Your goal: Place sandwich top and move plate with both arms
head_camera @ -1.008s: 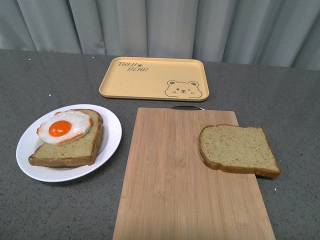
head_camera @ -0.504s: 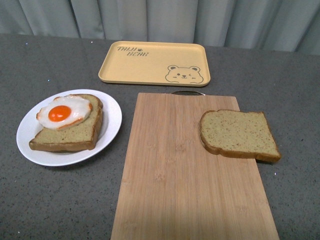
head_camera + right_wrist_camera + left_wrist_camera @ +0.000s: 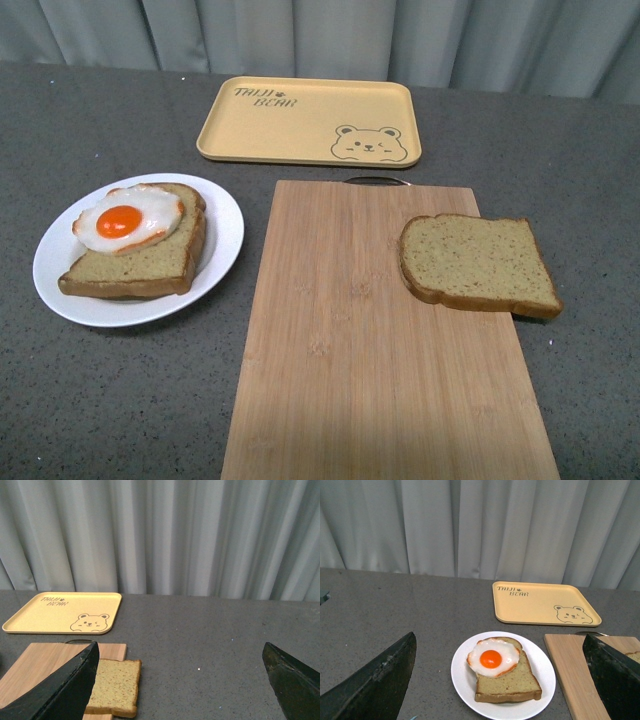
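Right end effector [image 3: 180,647], spread wide and empty, sits nearer the sandwich top [image 3: 476,264], which lies long-side across the cutting board's [image 3: 350,350] right edge; the plate [image 3: 228,262] is leftward.

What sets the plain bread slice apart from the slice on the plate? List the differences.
The plain slice is bare; the plated slice carries a fried egg. The plain slice lies on the wooden cutting board, its right end overhanging its edge; the plated slice sits wholly within the white plate. Both are brown, speckled wholegrain bread with darker crust, lying flat.
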### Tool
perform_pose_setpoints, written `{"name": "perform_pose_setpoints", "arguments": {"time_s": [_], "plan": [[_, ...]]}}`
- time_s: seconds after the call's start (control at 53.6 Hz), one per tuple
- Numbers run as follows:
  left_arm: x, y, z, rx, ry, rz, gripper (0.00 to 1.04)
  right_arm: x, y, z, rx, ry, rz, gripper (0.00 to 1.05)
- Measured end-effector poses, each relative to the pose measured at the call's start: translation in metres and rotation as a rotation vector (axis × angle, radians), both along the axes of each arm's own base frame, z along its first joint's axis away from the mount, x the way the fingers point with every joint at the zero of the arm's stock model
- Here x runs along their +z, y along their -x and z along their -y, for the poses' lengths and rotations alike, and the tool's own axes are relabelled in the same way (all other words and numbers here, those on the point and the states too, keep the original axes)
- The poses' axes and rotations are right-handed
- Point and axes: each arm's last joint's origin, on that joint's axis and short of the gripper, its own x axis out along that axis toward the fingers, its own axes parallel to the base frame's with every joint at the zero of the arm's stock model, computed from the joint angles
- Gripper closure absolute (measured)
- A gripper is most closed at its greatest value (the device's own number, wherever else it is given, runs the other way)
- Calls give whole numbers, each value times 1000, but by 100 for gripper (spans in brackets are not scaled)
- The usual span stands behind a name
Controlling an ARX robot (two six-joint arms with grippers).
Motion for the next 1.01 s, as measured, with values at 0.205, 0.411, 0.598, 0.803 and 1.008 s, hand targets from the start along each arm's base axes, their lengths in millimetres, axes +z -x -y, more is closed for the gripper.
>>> {"name": "perform_pose_setpoints", "arguments": {"time_s": [0.205,0.411,0.598,0.803,1.008], "plan": [[0,0,0,0,0,0,7,0,0,0,0,0,0,9],[0,0,0,0,0,0,7,0,0,0,0,0,0,9],[0,0,0,0,0,0,7,0,0,0,0,0,0,9],[0,0,0,1,0,0,7,-3,-4,0,-118,133,-124,9],[0,0,0,0,0,0,7,-3,-40,7,-33,146,-332,9]]}}
